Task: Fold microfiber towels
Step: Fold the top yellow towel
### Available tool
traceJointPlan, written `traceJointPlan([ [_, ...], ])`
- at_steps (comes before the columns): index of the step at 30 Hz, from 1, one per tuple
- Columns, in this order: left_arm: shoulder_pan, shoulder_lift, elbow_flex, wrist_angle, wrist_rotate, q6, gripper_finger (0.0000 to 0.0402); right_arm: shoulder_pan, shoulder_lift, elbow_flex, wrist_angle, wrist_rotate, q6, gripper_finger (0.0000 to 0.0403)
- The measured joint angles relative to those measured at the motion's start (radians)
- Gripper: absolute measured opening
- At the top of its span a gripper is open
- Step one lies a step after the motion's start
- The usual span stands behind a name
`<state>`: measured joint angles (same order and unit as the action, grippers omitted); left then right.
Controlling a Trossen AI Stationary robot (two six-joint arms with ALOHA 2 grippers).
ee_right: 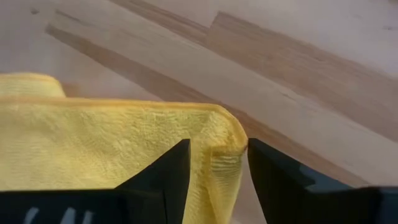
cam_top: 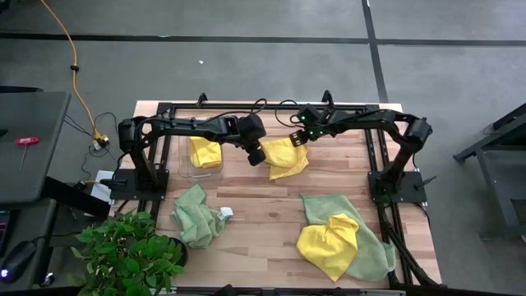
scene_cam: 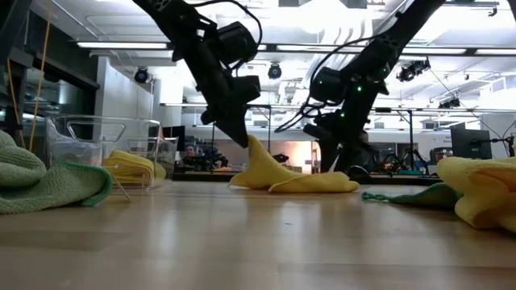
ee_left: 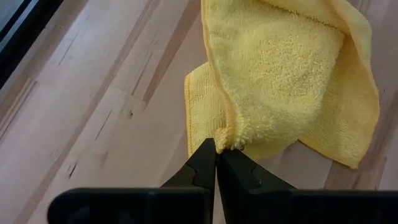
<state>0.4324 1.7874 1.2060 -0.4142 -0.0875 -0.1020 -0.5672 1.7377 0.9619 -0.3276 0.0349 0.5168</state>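
Right up close, the left gripper (ee_left: pixel 216 151) is clenched on a pinch of the yellow towel (cam_top: pixel 284 156) at the table's (cam_top: pixel 263 210) far middle, lifting a peak, while the right gripper (ee_right: pixel 217 163) straddles its opposite corner, fingers spread.

Five microfiber towels (cam_top: pixel 284 156) — three yellow, two sage green — lie crumpled, one yellow in a bin.

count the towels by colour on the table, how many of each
yellow towels: 3 – one in the clear bin, one in the grippers, one on the right green towel
green towels: 2 – one by the plant, one at the right
total: 5
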Motion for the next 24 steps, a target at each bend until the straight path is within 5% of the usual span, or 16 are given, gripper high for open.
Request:
traceJointPlan([
  [19,0.0,0.0,0.0,0.002,0.005,0.0,0.0,-0.002,-0.06,0.0,-0.199,0.243,-0.021,0.0151],
  [24,0.0,0.0,0.0,0.002,0.005,0.0,0.0,-0.009,-0.077,0.0,-0.15,0.162,-0.016,0.0151],
])
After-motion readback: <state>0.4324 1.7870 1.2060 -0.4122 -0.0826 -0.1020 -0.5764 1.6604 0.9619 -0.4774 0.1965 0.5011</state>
